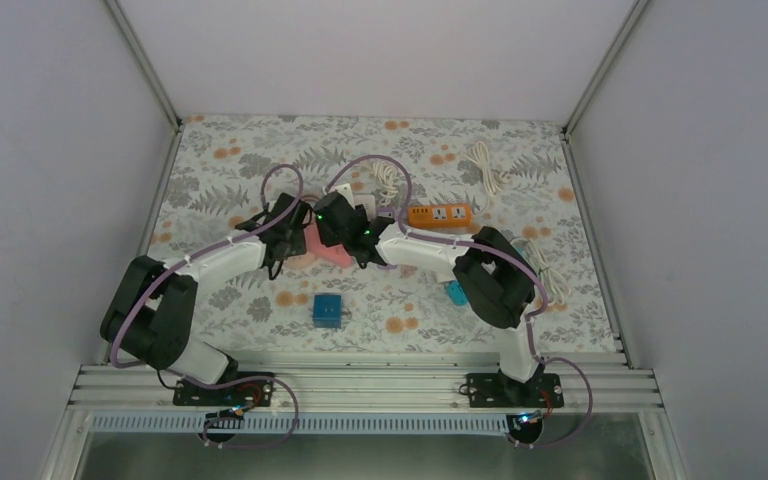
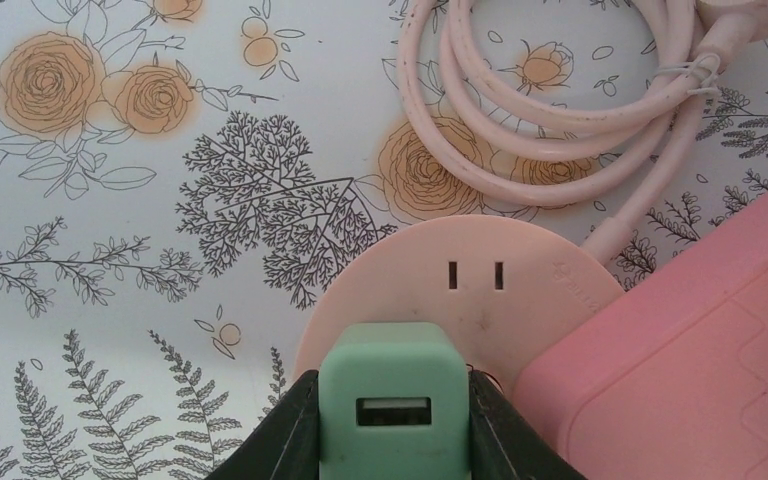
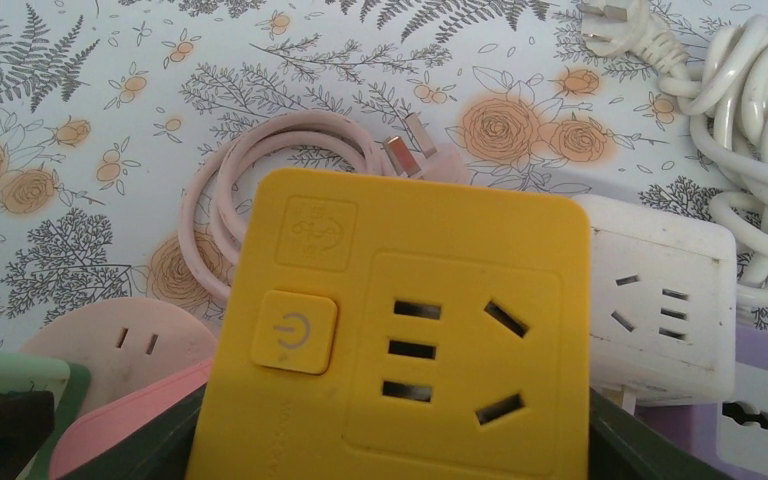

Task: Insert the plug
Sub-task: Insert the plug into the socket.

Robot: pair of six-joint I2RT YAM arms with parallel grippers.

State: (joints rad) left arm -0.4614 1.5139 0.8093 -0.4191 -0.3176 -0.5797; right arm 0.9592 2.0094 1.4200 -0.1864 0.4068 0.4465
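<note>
While the left pincer (image 2: 392, 405) clamps the green plug (image 2: 392, 362), the right pincer (image 3: 395, 450) grips a yellow socket (image 3: 410, 300).

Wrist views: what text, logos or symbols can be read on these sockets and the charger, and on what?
Power symbol (no words): on the button of the yellow socket cube.
Embossed logo above that button: too faint to read.
Embossed marking on the pink round socket, right rim: too small to read.
Green charger, white socket cube: none.
</note>
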